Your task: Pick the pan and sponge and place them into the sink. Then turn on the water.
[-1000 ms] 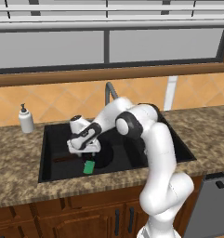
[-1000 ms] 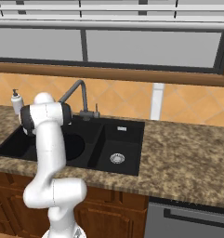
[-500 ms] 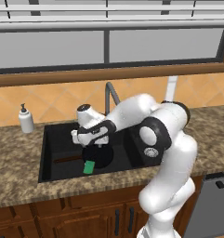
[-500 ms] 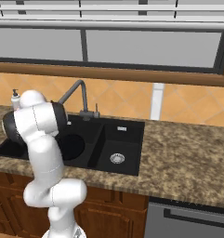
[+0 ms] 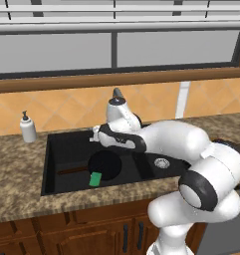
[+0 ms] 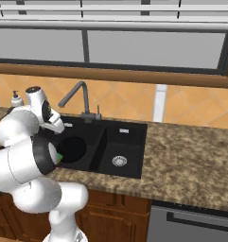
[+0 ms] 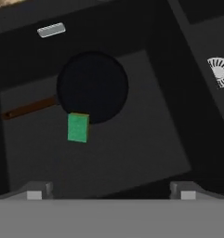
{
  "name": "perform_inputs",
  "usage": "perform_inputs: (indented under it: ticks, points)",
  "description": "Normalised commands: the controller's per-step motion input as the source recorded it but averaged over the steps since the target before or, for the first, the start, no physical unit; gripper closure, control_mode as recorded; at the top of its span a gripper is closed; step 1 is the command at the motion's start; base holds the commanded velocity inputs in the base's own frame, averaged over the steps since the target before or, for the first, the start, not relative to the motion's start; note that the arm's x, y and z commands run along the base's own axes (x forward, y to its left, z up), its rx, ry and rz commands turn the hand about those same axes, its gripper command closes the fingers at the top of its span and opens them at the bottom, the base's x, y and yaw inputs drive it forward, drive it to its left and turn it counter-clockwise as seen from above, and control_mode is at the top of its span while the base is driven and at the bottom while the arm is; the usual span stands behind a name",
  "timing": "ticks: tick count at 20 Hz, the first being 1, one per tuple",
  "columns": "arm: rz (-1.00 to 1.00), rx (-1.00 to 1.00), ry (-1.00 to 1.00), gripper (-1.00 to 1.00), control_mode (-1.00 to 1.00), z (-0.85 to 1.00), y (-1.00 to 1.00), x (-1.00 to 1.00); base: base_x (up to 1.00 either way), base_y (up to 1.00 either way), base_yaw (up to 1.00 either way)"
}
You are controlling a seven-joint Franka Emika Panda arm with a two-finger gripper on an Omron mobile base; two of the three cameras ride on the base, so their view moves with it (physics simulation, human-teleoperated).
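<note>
The black pan (image 5: 105,164) lies flat in the larger left basin of the black sink (image 5: 57,149), its brown handle (image 5: 71,170) pointing left. The green sponge (image 5: 95,179) rests against the pan's front rim. My gripper (image 5: 96,137) hangs open and empty above the back of that basin, just below the grey faucet (image 6: 80,99). Looking down from the hand, the pan (image 7: 92,87) and sponge (image 7: 78,127) lie beyond the fingertips (image 7: 36,190), well apart from the gripper (image 7: 111,193). No water is in view at the faucet. From the right, the pan (image 6: 72,147) shows beside my arm.
A white soap dispenser (image 5: 27,128) stands on the granite counter left of the sink. The smaller right basin holds a silver drain (image 6: 118,160). A tiled wall and window sill rise behind the faucet. My bulky arm leans over the sink's front right.
My hand has lifted out of the left basin and moved right toward the faucet, while the elbow swung out to the right. Pan and sponge have stayed put.
</note>
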Motion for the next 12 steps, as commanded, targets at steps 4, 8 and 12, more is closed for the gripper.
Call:
perform_inputs:
  ticks: [4, 8, 12]
  points:
    - [0.0, 0.0, -0.06, -1.0, -1.0, 0.91, -0.41, -0.75, 0.0, 0.0, 0.0]
    - [0.0, 0.0, -0.01, -1.0, -1.0, 0.67, -0.43, -0.38, 0.0, 0.0, 0.0]
    - [0.0, 0.01, 0.01, -1.0, -1.0, 0.45, -0.74, -0.2, 0.0, 0.0, 0.0]
